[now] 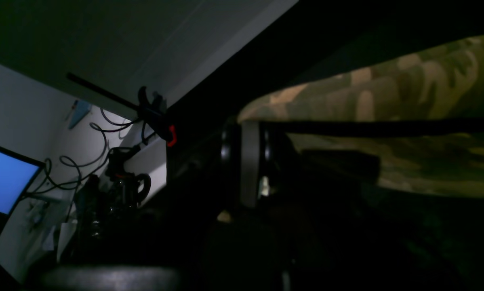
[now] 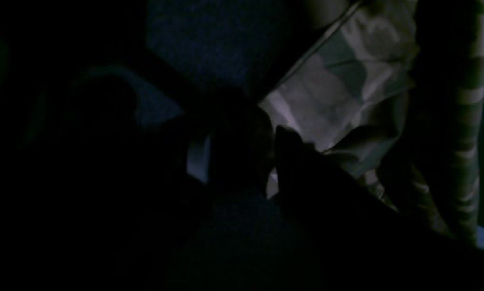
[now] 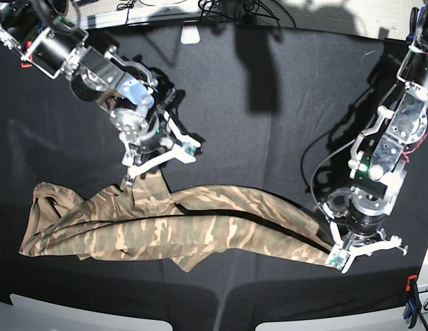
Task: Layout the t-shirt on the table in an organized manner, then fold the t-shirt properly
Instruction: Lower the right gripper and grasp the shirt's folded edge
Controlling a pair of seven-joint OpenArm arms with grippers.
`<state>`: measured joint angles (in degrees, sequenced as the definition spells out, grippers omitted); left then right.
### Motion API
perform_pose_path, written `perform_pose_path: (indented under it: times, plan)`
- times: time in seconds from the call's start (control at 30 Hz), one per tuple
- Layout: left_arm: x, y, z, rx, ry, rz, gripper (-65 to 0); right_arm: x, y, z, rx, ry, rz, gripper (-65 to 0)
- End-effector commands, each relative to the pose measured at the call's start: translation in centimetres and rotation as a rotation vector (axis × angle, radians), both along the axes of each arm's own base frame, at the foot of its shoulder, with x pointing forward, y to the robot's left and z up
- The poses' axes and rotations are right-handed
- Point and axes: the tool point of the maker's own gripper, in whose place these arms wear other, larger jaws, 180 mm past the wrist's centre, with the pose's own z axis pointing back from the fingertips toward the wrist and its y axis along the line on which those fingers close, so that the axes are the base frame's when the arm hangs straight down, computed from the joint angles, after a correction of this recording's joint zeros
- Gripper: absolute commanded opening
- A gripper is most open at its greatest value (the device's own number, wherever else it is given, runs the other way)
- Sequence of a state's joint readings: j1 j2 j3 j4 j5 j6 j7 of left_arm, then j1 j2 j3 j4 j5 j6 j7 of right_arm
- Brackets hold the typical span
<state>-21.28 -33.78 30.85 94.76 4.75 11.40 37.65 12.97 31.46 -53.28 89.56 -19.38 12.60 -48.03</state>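
Stretching the shirt [image 3: 172,231] from here is where your trouble lies. It sprawls across the lower half of the base view on the table [image 3: 269,124], a long bunched band with its bulk heaped at lower left and a thin tail running to lower right.

Your left gripper [image 3: 338,254], at lower right, is shut tight on that tail's tip. Your right gripper [image 3: 134,172], at upper left, sits on a raised fold at the band's top edge; its wrist view is dark, but those fingers are still part open and do not hold the cloth.

Pull the arms apart now and the uncertain right grip may slip off, dropping the fold. The tail lies in two long strips, so tension could tighten the strips rather than spread them. Dragging may also wrinkle the table's black cover.
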Motion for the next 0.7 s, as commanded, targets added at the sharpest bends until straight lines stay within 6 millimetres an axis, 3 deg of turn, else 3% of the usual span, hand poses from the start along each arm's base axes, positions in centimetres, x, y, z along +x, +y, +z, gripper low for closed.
perform_pose_path:
  times: [0.0,0.1,0.43,0.67]
  plan:
    - [0.7,0.3,2.3,0.008,-0.073,0.001,-65.0,1.0,0.2,1.5,0.020,-0.044,0.001,-41.5]
    - [0.7,0.3,2.3,0.008,-0.073,0.001,-65.0,1.2,0.0,2.3,0.025,-0.069,-0.004,-41.5]
    - [0.7,0.2,2.3,0.007,-0.073,0.001,-65.0,2.1,-4.3,3.6,-0.008,-0.158,-0.113,-41.5]
    - [0.7,0.2,2.3,0.007,-0.073,0.001,-65.0,2.2,-3.8,3.3,0.005,-0.154,-0.106,-41.5]
